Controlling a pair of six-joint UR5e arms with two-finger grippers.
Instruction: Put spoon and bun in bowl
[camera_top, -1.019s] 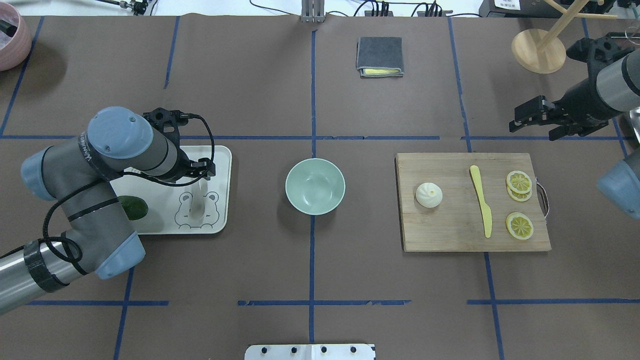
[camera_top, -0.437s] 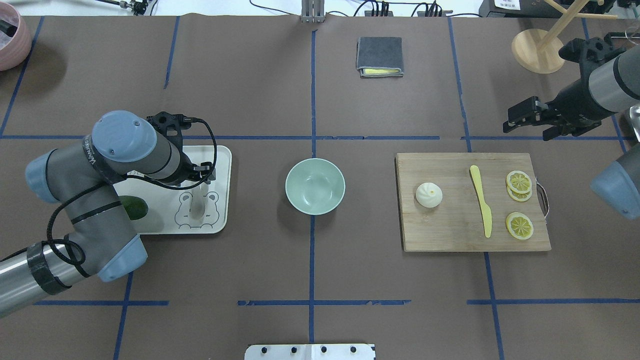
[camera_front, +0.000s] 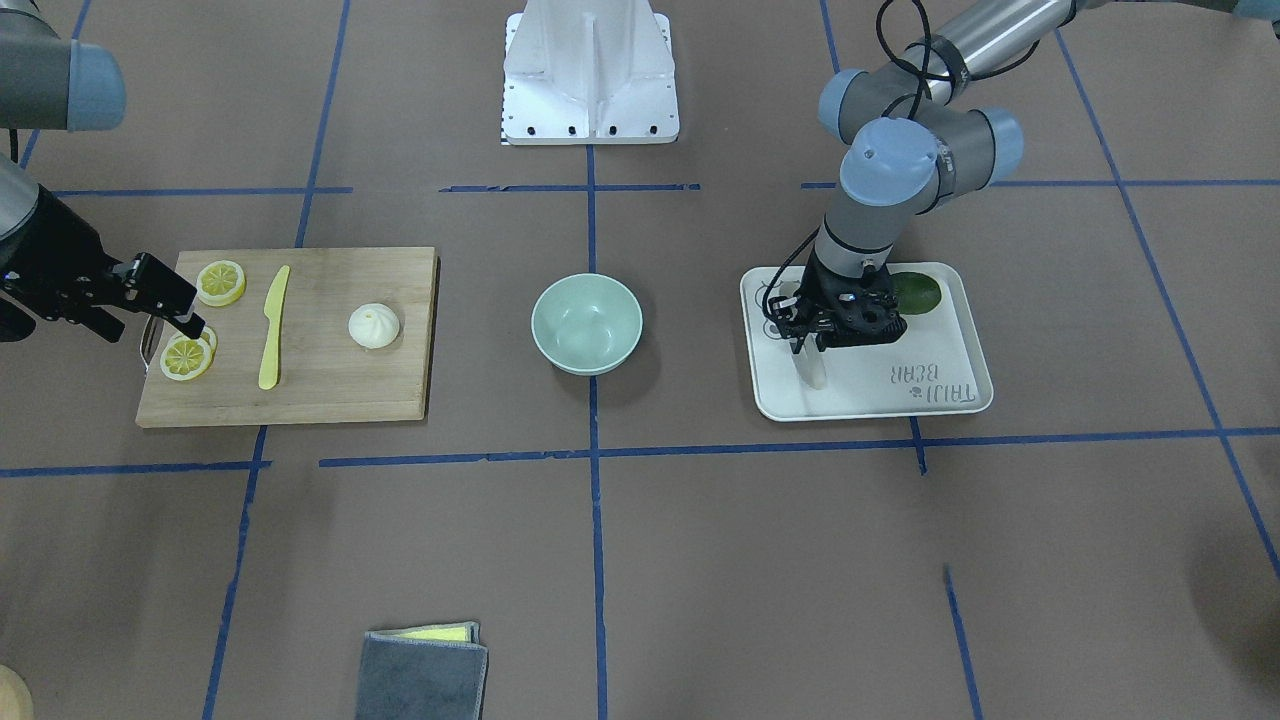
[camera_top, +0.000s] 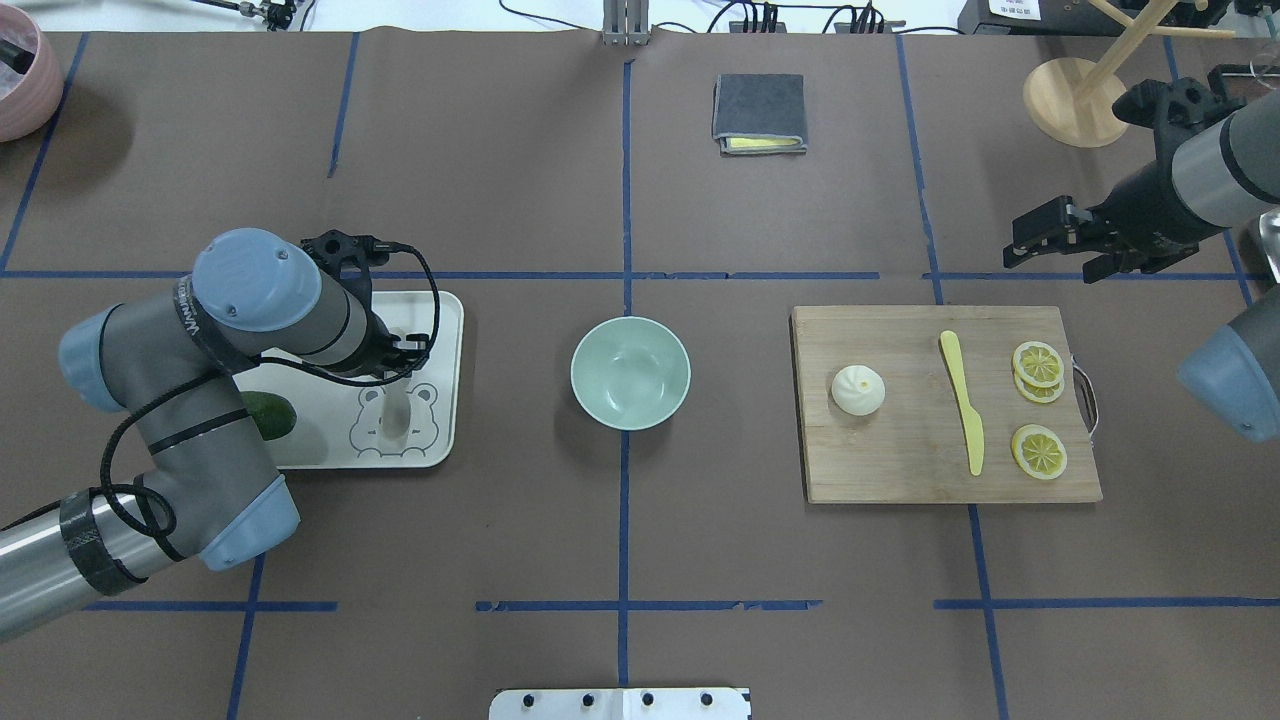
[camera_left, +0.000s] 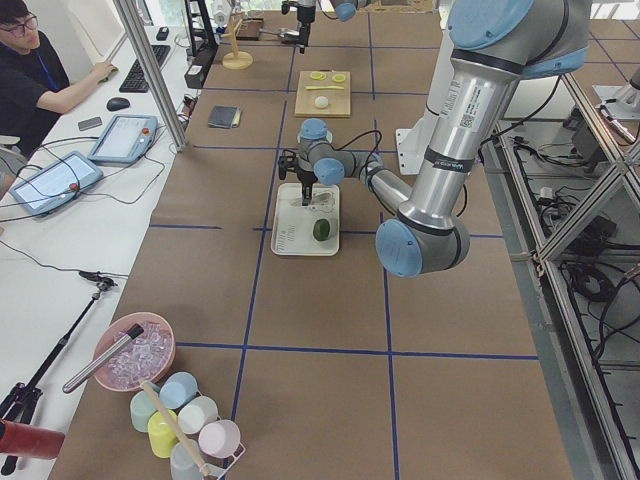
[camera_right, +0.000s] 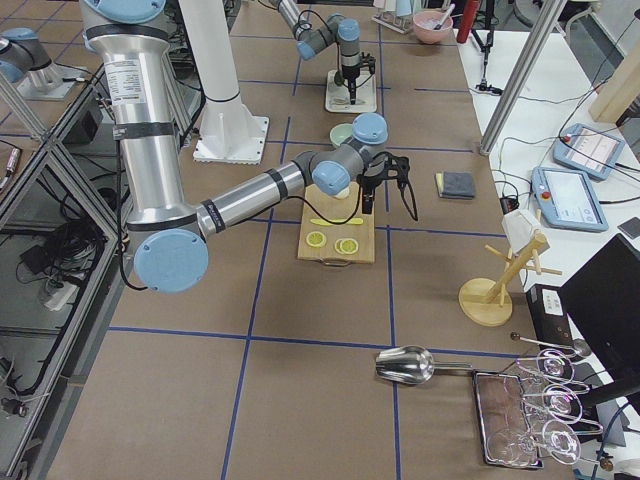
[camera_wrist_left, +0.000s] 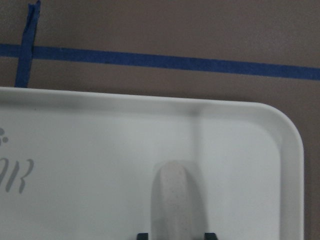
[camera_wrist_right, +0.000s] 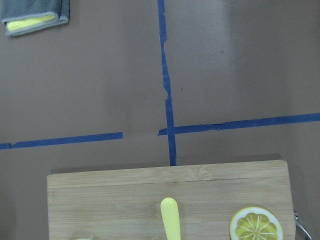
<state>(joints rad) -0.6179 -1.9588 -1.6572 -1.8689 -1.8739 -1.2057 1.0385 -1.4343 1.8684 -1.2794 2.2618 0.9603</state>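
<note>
Your left claw (camera_front: 812, 345) hangs low over the white tray (camera_top: 445, 315) on the robot's left side of the desk (camera_top: 500, 200). In the wrist view its two fingertips (camera_wrist_left: 142, 234) stand apart, one on each side of the spoon (camera_wrist_left: 172, 200), with a thin strip of tray showing between each tip and the plastic. The spoon lies flat on the tray, across the bear drawing, near the tray's edge closest to the bowl (camera_top: 630, 372). A dark green fruit (camera_top: 270, 415) sits on the same tray, on the far side from the bowl. The bowl stands upright at the middle of the desk with nothing in it. The bun (camera_top: 857, 389) rests on the wooden cutting board (camera_top: 900, 460) on the robot's right, at the end nearest the bowl, apart from the yellow knife (camera_top: 963, 400) and the lemon slices (camera_top: 1038, 450) further along the board. Your right claw (camera_top: 1048, 262) is held in the air just beyond the far corner of the board, its fingers apart and holding nothing. A folded grey cloth (camera_top: 758, 108) lies at the far side of the desk.
</note>
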